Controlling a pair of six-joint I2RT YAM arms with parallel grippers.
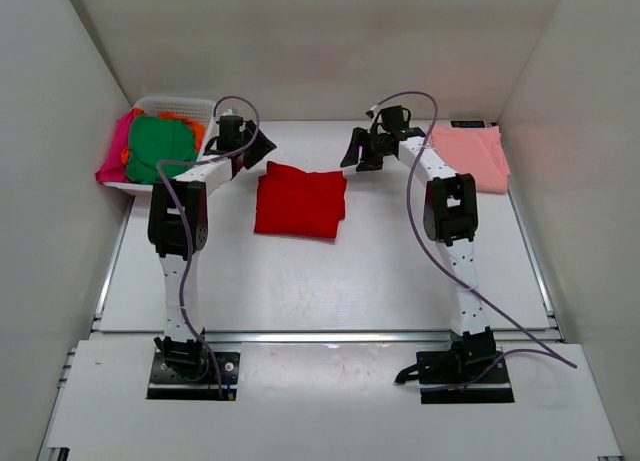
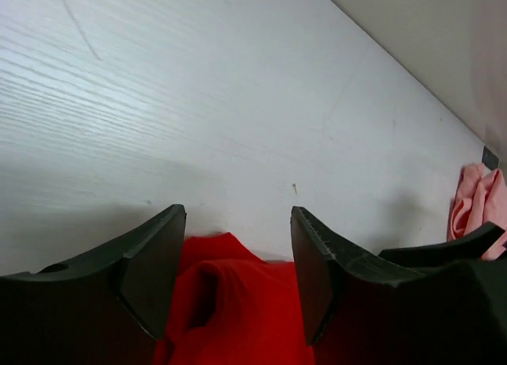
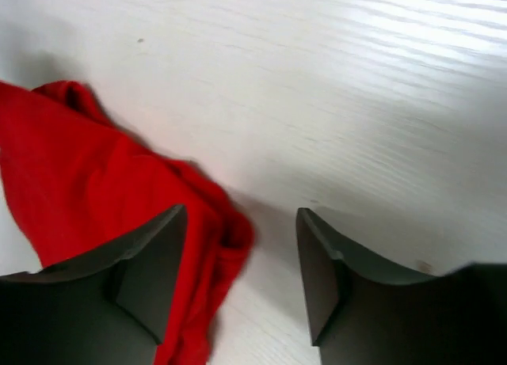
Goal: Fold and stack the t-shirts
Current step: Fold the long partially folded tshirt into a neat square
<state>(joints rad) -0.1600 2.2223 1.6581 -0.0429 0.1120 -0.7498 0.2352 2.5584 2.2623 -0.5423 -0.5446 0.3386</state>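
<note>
A folded red tee (image 1: 298, 203) lies mid-table. The left gripper (image 1: 258, 151) hangs at its 10 o'clock corner and the right gripper (image 1: 360, 159) at its 2 o'clock corner, both with jaws spread and holding nothing. A pink tee (image 1: 470, 156) hugs the table's right edge at 2 o'clock. Bare table (image 1: 320, 281) runs toward 6 o'clock.

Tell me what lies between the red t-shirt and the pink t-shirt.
Top view: only bare table between the red t-shirt and the pink t-shirt; the right arm and open right gripper hang above it.
</note>
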